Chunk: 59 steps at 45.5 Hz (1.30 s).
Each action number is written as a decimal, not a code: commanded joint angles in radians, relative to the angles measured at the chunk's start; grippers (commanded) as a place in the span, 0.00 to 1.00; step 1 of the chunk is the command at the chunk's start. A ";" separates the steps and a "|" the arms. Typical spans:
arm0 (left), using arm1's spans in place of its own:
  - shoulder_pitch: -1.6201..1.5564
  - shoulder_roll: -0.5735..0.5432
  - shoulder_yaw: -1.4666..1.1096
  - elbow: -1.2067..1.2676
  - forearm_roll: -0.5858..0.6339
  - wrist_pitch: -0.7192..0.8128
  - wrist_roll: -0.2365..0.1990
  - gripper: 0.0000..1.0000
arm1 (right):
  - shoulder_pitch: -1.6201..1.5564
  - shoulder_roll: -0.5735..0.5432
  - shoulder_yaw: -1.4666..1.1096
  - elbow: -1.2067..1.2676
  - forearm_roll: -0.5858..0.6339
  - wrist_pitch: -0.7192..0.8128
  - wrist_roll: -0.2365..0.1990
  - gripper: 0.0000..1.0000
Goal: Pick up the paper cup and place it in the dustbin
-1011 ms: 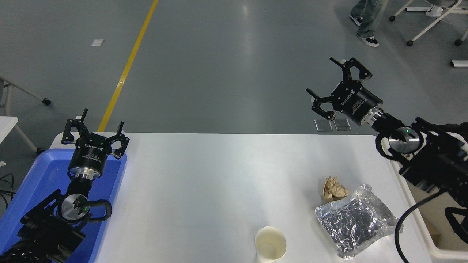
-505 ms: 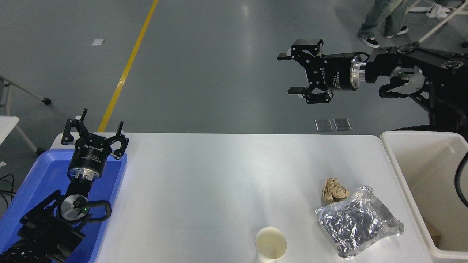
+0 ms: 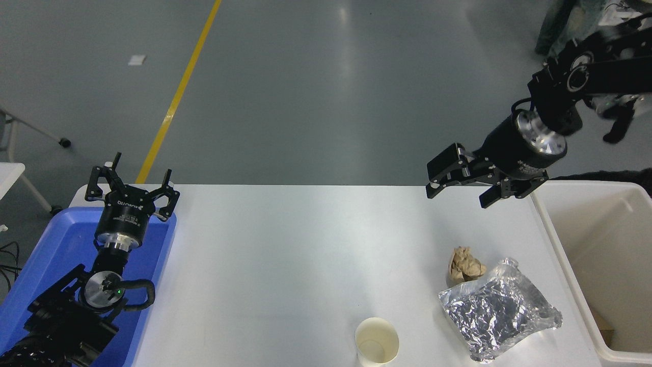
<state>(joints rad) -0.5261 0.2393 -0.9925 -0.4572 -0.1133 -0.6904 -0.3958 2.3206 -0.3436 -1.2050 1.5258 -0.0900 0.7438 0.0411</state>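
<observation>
Above the counter's far right edge: right claw [image 3: 461, 191] hanging spread and empty, nothing grasped.

Well apart from the paper cup [image 3: 377, 342], standing upright with mouth up at the counter's [image 3: 285, 255] near edge, nearer and to the left of that claw. Likely next: a slight lowering near the far right edge. Between them, slightly right of the line: crumpled brown paper ball [image 3: 465, 264] and silver foil bag [image 3: 499, 315]. Dustbin [image 3: 560, 244] just right of the counter. Left claw [image 3: 131, 189] parked, spread, over the blue tray [image 3: 46, 250].
</observation>
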 commanded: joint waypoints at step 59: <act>-0.002 0.000 0.002 0.000 0.000 0.002 -0.002 1.00 | 0.030 0.187 0.062 0.062 0.088 -0.001 0.000 1.00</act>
<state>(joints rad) -0.5278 0.2393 -0.9911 -0.4570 -0.1136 -0.6890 -0.3973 2.4580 -0.1774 -1.2018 1.6398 -0.0590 0.7641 0.0429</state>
